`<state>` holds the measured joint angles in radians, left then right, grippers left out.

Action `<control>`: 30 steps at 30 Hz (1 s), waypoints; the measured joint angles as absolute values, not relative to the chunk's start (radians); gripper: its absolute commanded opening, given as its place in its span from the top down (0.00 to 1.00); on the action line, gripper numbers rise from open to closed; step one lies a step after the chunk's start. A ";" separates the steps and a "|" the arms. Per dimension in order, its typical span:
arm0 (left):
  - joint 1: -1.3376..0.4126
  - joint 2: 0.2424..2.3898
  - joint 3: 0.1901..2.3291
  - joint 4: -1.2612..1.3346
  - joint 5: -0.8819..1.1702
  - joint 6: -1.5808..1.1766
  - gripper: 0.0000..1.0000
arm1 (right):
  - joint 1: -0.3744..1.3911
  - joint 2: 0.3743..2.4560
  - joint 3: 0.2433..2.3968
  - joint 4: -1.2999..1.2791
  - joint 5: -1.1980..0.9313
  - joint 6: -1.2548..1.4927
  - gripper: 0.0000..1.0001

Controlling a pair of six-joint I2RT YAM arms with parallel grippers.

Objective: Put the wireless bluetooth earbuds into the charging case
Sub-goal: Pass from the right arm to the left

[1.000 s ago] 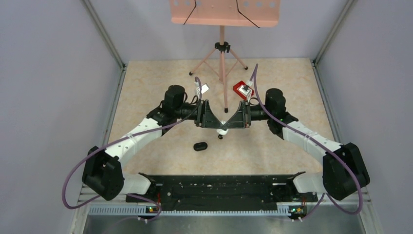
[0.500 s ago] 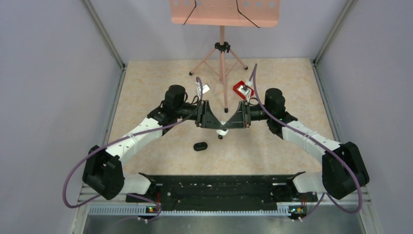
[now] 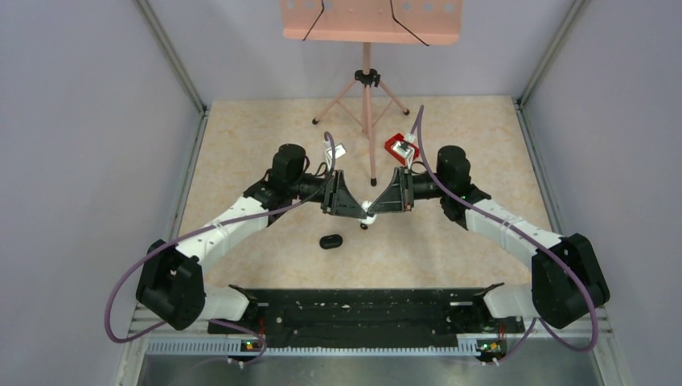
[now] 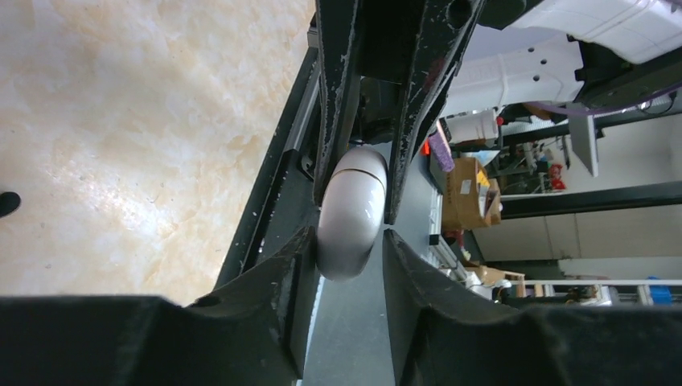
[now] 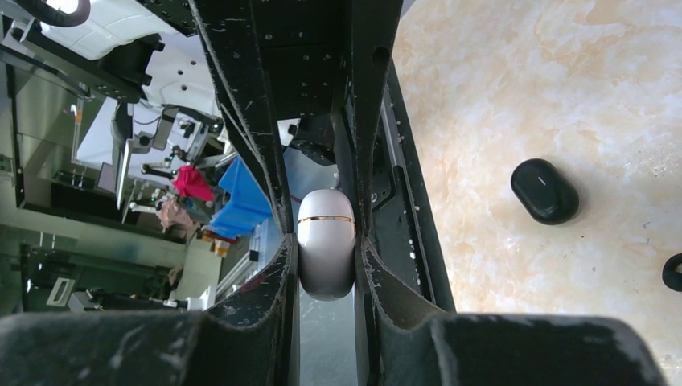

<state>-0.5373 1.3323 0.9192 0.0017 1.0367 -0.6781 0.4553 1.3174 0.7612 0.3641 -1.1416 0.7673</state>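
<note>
Left gripper [image 4: 347, 257] is closing around a glossy white capsule [image 4: 352, 201] clamped by right gripper; below, tiny black earbud [image 3: 363, 226] lies outside glossy black oval case [image 5: 544, 190].

Beige marbled tabletop [image 3: 265, 137]: stone-look laminate, smooth, low sheen with soft glare patches.

White rounded pebble-shaped object [image 5: 326, 241]: hard plastic, high gloss, clear reflections; thin gold metallic band round its seam.

Black oval pebble-shaped case [image 5: 544, 190]: smooth black plastic, satin to glossy, one soft highlight.

Tiny black rounded bud [image 3: 363, 226]: black, finish too small to judge.

Fingers [image 4: 281, 281] of left gripper [image 4: 347, 241] and fingers [image 5: 241, 121] of right gripper [image 5: 326, 257]: matt black plastic, rough-edged, scuffed and speckled white.

White arm shells [image 3: 221, 229]: smooth moulded plastic, faint sheen.

Purple cables [image 3: 121, 297]: smooth rubbery sheath.

Pink music stand [image 3: 370, 20]: painted metal look, matt.

Grey-lilac wall panels [image 3: 80, 121]: flat, matt.
</note>
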 measured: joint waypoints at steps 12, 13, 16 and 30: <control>-0.528 1.320 0.899 0.034 1.033 -0.682 1.00 | 0.455 1.315 0.805 0.226 -1.121 0.696 0.71; -0.525 1.320 0.899 0.034 1.028 -0.682 1.00 | 0.455 1.312 0.814 0.199 -1.107 0.677 0.70; -0.519 1.320 0.899 0.030 1.006 -0.685 1.00 | 0.455 1.295 0.825 0.143 -1.048 0.632 0.68; -0.498 1.317 0.891 0.039 0.959 -0.725 1.00 | 0.440 1.263 0.825 0.083 -0.939 0.593 0.67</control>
